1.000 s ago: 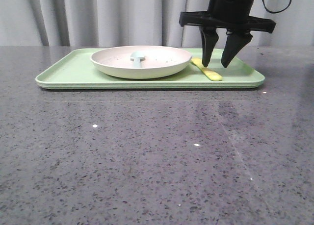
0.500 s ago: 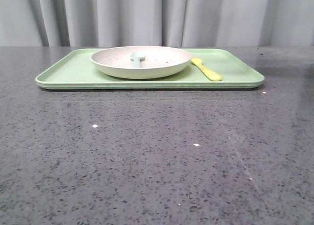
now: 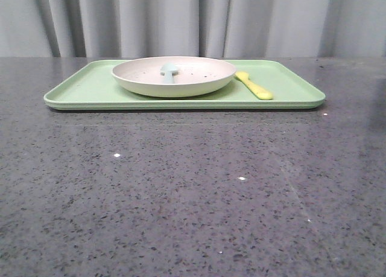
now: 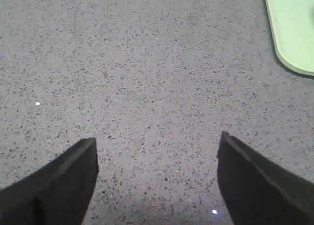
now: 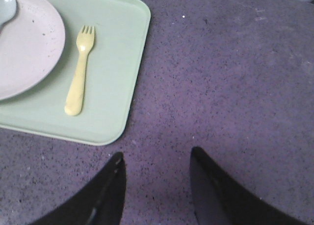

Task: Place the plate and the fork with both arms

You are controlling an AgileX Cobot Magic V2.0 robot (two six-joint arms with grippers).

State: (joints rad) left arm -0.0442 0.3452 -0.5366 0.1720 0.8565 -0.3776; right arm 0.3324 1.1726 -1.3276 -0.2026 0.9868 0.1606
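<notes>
A light-green tray (image 3: 90, 90) lay on the grey speckled table (image 3: 193, 198), and everything else sat in relation to it. The plate (image 3: 174, 75) rested on the tray, roughly at its middle, with a pale blue spoon (image 3: 168, 72) lying inside the plate. The fork (image 3: 254, 85) lay flat on the tray just beside the plate, on the side towards the tray's right end, apart from the plate's rim; in the right wrist view its tines (image 5: 88, 30) pointed away from the tray's front edge and its rounded handle end lay nearer that edge.

No arm showed in the front view. The right gripper (image 5: 157, 186) hung over bare table just off the tray's front right corner (image 5: 117, 132), its two black fingers (image 5: 105, 195) spread moderately apart and holding nothing. The left gripper (image 4: 157, 178) hung over bare table well clear of the tray, only one rounded corner of which (image 4: 294, 34) showed at the edge of its view. Its fingers (image 4: 64, 186) stood wide apart with nothing between them.
</notes>
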